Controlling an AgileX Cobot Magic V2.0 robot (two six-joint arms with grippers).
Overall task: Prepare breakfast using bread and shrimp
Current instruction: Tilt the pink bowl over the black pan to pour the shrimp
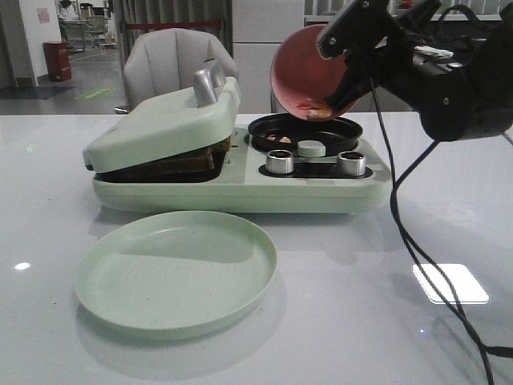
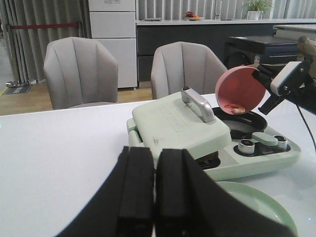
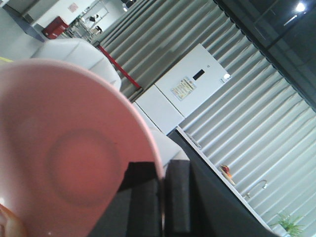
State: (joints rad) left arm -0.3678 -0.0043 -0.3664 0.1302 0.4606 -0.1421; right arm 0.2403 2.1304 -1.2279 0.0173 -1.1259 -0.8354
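The bread (image 1: 183, 163) lies clamped under the shut lid (image 1: 164, 128) of the mint-green breakfast maker (image 1: 240, 192). My right gripper (image 1: 327, 42) is shut on the rim of a pink bowl (image 1: 300, 68), which is tipped steeply over the small black pan (image 1: 304, 131). One shrimp (image 1: 317, 114) sits at the bowl's lower rim and small pieces (image 1: 280, 139) lie in the pan. In the right wrist view the fingers (image 3: 180, 197) pinch the bowl (image 3: 69, 158). My left gripper (image 2: 154, 155) is shut and empty, near the table's front left, and is not in the front view.
A pale green plate (image 1: 176, 269) lies in front of the maker. Two metal knobs (image 1: 280, 163) (image 1: 351, 163) and a green pan handle (image 1: 311, 147) sit on its right half. A cable (image 1: 401, 216) hangs from the right arm to the table. Grey chairs (image 2: 79, 69) stand behind.
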